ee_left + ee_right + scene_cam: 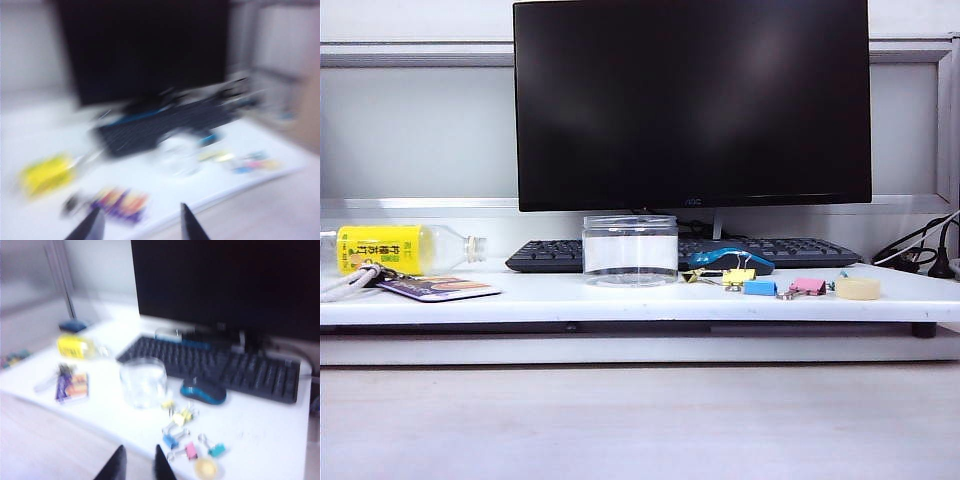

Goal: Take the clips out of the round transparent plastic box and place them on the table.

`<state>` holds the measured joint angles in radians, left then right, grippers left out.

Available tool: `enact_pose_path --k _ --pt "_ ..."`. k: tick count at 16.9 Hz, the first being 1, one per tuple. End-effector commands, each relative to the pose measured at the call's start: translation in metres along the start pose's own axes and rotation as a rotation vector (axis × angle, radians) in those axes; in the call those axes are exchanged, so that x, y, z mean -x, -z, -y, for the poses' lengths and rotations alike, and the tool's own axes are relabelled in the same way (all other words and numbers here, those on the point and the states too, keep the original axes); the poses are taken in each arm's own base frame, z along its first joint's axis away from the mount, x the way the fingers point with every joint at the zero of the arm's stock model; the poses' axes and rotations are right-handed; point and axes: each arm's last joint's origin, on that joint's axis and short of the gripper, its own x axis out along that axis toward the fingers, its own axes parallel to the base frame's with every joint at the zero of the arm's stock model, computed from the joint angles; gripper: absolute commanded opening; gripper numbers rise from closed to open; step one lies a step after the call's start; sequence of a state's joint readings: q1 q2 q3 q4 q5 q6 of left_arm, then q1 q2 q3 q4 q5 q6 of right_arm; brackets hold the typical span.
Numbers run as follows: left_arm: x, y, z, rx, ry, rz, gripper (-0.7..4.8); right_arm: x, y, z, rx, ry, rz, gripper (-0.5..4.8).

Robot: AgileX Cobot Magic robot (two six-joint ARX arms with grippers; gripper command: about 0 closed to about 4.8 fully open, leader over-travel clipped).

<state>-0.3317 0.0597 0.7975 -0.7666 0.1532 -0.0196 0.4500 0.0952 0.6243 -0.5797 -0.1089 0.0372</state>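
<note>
A long flat white table (620, 298) is sitting above a pale wood-grain surface (640, 420), with a black monitor (692, 100) and black keyboard (560, 256) lining the grey wall behind it. At the table's nine o'clock end a clear bottle with a yellow label (395, 247) is lying on its side, its long axis running left to right, neck towards three o'clock. The round transparent plastic box (630, 249) is standing upright at the centre, mouth facing twelve o'clock. At its three o'clock, just beside it, the pale-yellow binder clips (730, 276) are lying on the table, then a blue clip (759, 288), a pink clip (807, 286) and a pale-yellow tape roll (858, 288).

The left gripper (140, 227) is hanging well apart from the box, fingers spread, nothing between them. The right gripper (139, 465) is hovering well away from the clips, its fingers standing narrowly apart, holding nothing.
</note>
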Motion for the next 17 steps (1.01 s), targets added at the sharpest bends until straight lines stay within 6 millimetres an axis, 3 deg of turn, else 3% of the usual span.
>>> enact_pose_path --k 1,4,6,8,9,11,17 --pt "-0.022 0.024 -0.009 0.074 -0.185 -0.077 2.06 -0.012 0.012 0.002 -0.004 0.002 0.002 0.76" --pt "-0.039 0.039 -0.010 0.078 -0.122 -0.078 2.04 -0.023 0.023 0.005 -0.002 0.069 0.026 0.76" --pt "-0.048 0.043 -0.010 0.067 -0.079 -0.041 1.10 -0.032 0.031 0.008 -0.001 0.105 0.066 0.76" --pt "-0.055 0.048 -0.011 0.062 -0.048 -0.018 1.06 -0.041 0.041 0.009 0.001 0.103 0.086 0.62" --pt "-0.058 0.051 -0.011 0.061 -0.031 -0.011 1.05 -0.044 0.047 0.010 0.001 0.101 0.092 0.31" --pt "-0.071 0.071 -0.011 0.065 0.052 -0.032 -0.06 -0.057 0.071 0.012 0.001 0.099 0.092 0.06" --pt "-0.084 0.092 -0.016 0.161 -0.040 -0.025 -0.06 -0.063 0.092 0.016 -0.005 0.180 0.039 -0.01"
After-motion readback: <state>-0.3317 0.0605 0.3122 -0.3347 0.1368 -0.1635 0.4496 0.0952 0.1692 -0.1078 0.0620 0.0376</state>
